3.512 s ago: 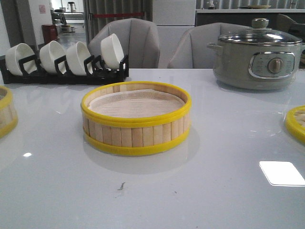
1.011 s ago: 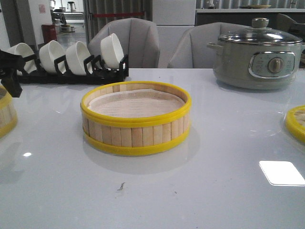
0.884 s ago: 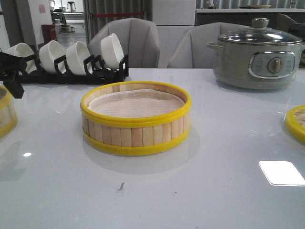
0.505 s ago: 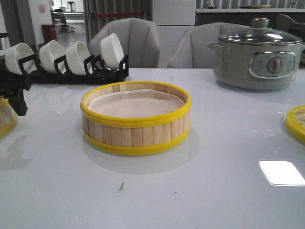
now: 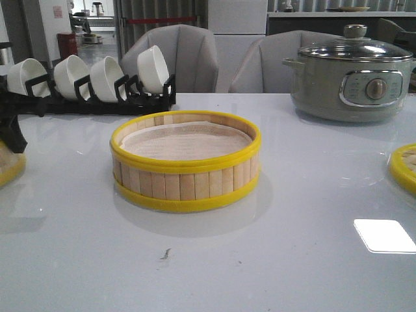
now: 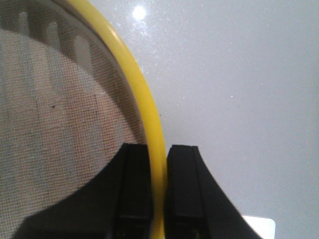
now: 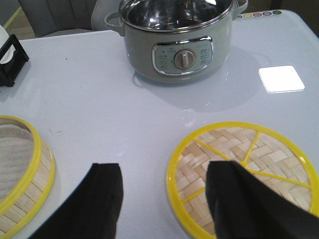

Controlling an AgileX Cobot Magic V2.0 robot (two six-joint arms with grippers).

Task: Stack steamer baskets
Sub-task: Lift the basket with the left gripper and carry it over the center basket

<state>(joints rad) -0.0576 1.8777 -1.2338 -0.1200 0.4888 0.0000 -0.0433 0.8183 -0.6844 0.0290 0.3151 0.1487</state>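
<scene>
Glossy white table [image 5: 305,260]. Centre basket [image 5: 185,159] sits as stack base. Left gripper [image 6: 158,199], at its 3 o'clock, is nearly closed astride the second basket [image 6: 60,114] rim. Right gripper [image 7: 164,199] gapes, empty, above the lid [image 7: 244,172].

Glossy white table [image 5: 312,273]. At centre, lined basket [image 5: 185,160]; at left edge, second basket [image 5: 9,166], cut off by frame; at right edge, woven lid [image 7: 242,177], lying flat. Along the back, black rack [image 5: 91,97] of white bowls [image 5: 107,78] at left, grey-green pot [image 5: 351,75] at right.
</scene>
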